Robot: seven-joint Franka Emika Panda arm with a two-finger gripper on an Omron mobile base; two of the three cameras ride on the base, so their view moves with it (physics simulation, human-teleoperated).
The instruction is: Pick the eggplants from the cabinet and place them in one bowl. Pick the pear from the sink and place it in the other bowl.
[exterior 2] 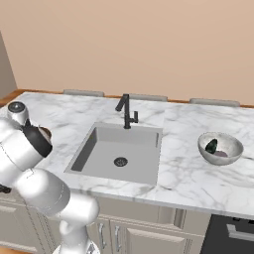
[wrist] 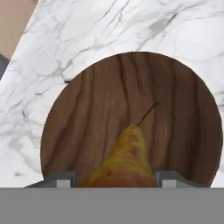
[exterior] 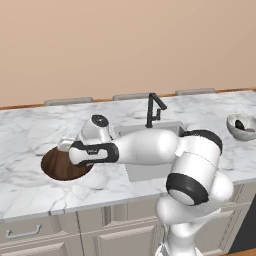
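The end effector (wrist: 113, 179) hangs over the brown wooden bowl (wrist: 78, 109), which stands on the marble worktop (exterior: 30, 130) to the left of the sink (exterior 2: 124, 144). In the hand view the pear (wrist: 124, 159) sits right between the two grey fingers (wrist: 61, 179), one on each side of its wide lower part, and its narrow end with the thin stem points away from the hand, over the middle of the bowl. The fingers stand only as far apart as the pear is wide and they seem to touch it on both sides, so the pear looks held; whether it rests already on the bowl bottom I cannot tell.

In the left base view the arm reaches from the lower right across the front of the sink to the left, and its wrist is above the right rim of the wooden bowl (exterior: 55, 167), hiding part of it. The black faucet (exterior: 152, 107) rises behind the sink.

On the right part of the worktop, well apart from the end effector, stands the grey bowl (exterior 2: 221, 149). Inside it lie dark eggplants (exterior 2: 212, 146); they are small in the picture and I cannot count them surely. In the left base view the same grey bowl (exterior: 242, 127) appears at the right edge.

Below the worktop are pale cabinet drawers (exterior: 30, 232) with metal handles.
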